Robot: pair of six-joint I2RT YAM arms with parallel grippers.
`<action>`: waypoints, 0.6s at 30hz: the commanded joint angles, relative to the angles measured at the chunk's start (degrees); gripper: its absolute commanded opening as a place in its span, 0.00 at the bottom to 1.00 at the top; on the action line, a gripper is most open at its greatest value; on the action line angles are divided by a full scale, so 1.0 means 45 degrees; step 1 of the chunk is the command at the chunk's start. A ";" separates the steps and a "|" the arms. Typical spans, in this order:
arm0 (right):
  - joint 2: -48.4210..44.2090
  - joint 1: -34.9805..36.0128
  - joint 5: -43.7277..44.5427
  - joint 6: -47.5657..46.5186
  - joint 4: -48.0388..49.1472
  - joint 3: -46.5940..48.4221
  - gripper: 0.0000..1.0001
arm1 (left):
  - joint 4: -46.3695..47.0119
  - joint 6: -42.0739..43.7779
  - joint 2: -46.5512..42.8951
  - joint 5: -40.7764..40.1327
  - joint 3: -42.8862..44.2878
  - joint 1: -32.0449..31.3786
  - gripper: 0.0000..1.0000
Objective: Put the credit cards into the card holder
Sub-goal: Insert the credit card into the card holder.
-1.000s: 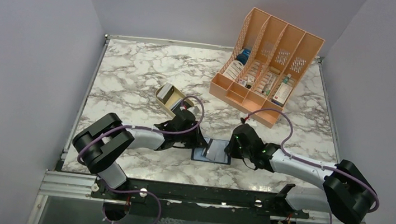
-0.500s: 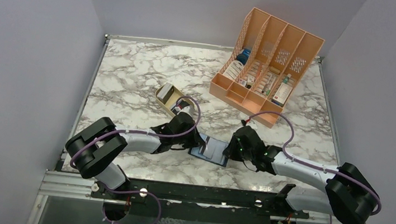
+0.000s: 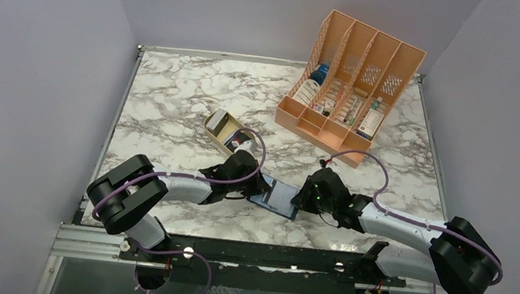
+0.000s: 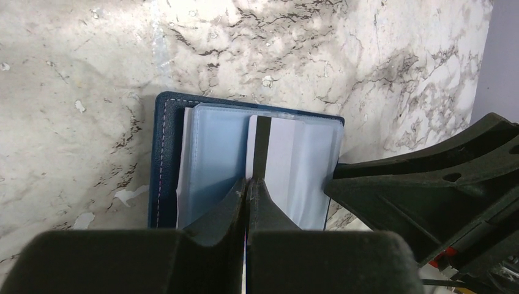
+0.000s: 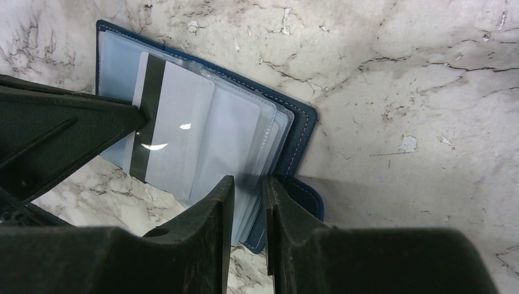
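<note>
left jaws shut, tips at card [image 5: 177,116] edge, pinch or push unclear | right jaws narrow, clamped on holder [image 4: 164,159] pages | holder open flat between both jaws on worktop [image 3: 175,85] | card likely light, stiff, slick; best taken by short edge | beyond left jaws: tin [image 3: 220,129], pale cards inside | farther, beyond right jaws: rack [image 3: 349,83], bottles in slots

- The top external view looks down from high behind, taking in the whole marble table [image 3: 174,93].
- Both wrist views look down close, from opposite sides, and share the open card holder [image 4: 160,159].
</note>
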 commanded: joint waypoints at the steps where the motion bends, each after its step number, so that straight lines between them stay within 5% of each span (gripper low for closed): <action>1: 0.0098 0.0141 -0.0564 0.0219 -0.0324 0.0140 0.24 | 0.0410 0.0374 0.0491 0.0640 0.0026 -0.0203 0.00; 18: -0.0317 0.0141 -0.0178 0.0059 -0.0884 -0.0099 0.21 | 0.0602 0.2301 -0.1044 -0.0518 -0.0759 -0.0228 0.00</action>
